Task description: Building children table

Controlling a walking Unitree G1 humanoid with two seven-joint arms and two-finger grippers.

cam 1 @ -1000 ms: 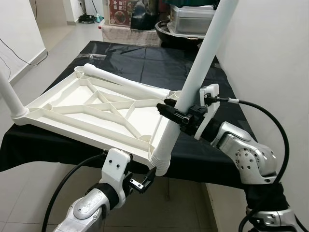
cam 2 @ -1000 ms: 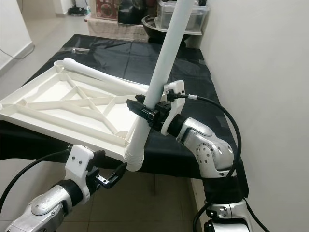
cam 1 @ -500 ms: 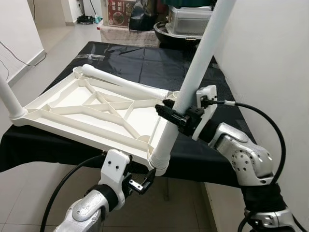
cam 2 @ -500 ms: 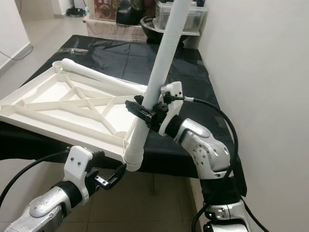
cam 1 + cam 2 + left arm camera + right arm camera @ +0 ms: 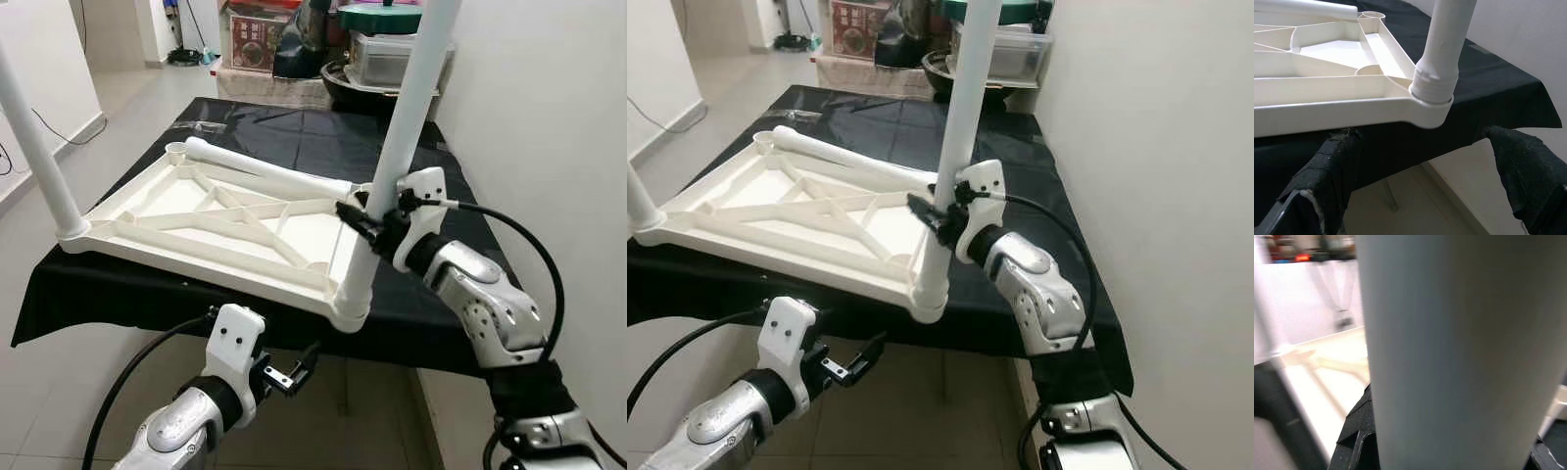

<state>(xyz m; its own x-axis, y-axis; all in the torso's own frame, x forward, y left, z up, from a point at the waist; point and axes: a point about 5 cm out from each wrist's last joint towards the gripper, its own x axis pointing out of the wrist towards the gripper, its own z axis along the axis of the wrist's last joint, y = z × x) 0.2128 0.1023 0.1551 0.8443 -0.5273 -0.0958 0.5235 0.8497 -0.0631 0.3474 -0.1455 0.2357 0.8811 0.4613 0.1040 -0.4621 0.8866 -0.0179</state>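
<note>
- Covering most of the work surface, your black plastic-sheeted table [image 5: 294, 127] runs close along the white wall [image 5: 549, 117] on the robot's right, so there is little side room there; open tiled floor [image 5: 127, 93] lies to the left.
- Lying upside down on that sheet, the white ribbed plastic children's tabletop [image 5: 211, 220] reaches the table's near edge, its near right corner at the black sheet's rim.
- Standing upright in that near right corner socket, the long white plastic leg tube [image 5: 407, 108] rises out of the top of the head views; its ridged collar sits in the socket in the left wrist view [image 5: 1435, 88].
- A second white upright leg [image 5: 39, 162] stands in the near left corner, and a third white leg [image 5: 265, 171] lies flat across the tabletop's far side.
- Your right gripper [image 5: 367, 223] is clamped around the corner leg tube above the socket, jaws closed on it.
- Your left gripper [image 5: 292, 370] is held out level in front of the table edge, just short of that same corner, jaws spread and touching nothing.
</note>
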